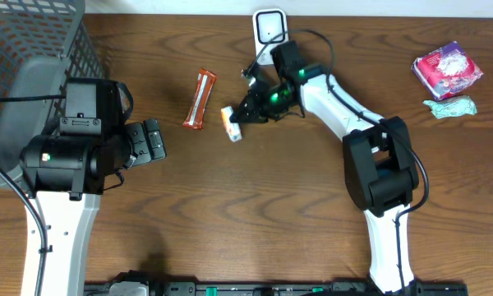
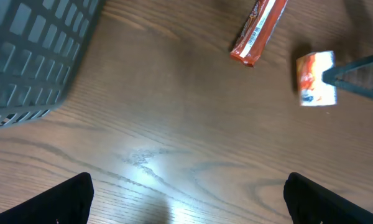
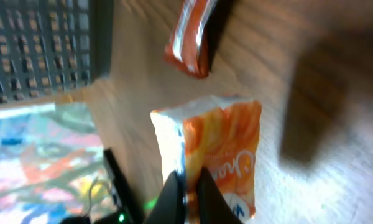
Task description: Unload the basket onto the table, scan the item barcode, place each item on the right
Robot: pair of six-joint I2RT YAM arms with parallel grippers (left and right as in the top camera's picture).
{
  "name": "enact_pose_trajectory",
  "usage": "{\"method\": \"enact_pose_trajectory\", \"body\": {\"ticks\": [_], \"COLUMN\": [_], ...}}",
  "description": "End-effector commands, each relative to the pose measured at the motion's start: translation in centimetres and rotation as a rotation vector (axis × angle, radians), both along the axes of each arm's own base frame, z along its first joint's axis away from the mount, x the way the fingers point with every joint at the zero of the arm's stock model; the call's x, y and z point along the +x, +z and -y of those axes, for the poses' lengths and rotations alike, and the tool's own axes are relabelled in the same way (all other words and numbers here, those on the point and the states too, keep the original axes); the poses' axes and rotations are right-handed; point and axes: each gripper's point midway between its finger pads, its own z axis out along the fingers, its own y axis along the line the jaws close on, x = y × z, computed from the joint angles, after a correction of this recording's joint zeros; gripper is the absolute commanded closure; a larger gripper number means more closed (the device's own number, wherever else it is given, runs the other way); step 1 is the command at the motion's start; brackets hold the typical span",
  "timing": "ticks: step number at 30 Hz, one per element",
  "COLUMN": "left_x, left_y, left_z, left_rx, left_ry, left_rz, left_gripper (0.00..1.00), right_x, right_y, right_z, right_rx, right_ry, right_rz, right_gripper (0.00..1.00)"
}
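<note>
Orange packet (image 3: 221, 149) in right hand (image 3: 188, 185) (edge pinch)

The overhead view is evenly bright and sharp. In the left wrist view pale glare sits on the table (image 2: 174, 112) just ahead of the spread jaws. The right wrist view is blurred, smearing the orange packet (image 3: 227, 149) at the pinched jaws, with dark shadow to their right.

The table (image 1: 271, 214) carries one red bar (image 1: 200, 99), one orange packet (image 1: 231, 123), one pink pack (image 1: 447, 69), one green wrapper (image 1: 449, 107), one scanner (image 1: 269, 26) at its far edge and one basket (image 1: 33, 49) at its far left corner.
</note>
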Motion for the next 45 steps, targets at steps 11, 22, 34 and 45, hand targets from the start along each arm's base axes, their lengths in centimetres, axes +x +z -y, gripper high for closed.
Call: {"method": "enact_pose_trajectory", "body": {"ticks": [11, 22, 34, 45], "left_x": [0.0, 0.0, 0.0, 0.0], "left_y": [0.1, 0.1, 0.1, 0.1], "left_z": [-0.1, -0.1, -0.1, -0.1], "left_rx": [-0.004, -0.004, -0.004, -0.004], "left_ry": [0.013, 0.013, 0.013, 0.013], "left_rz": [0.004, 0.004, 0.003, 0.003], "left_gripper": [0.02, 0.02, 0.02, 0.02], "right_x": [-0.6, 2.7, 3.0, 1.9], "right_y": [-4.5, -5.7, -0.9, -0.7], "right_z": [3.6, 10.6, 15.0, 11.7], "right_rx": [0.027, -0.226, -0.482, -0.471], "right_ry": [-0.125, -0.290, -0.349, -0.278], "right_rz": [-0.168, -0.089, 0.045, 0.080], "right_gripper": [0.95, 0.79, 0.56, 0.33]}}
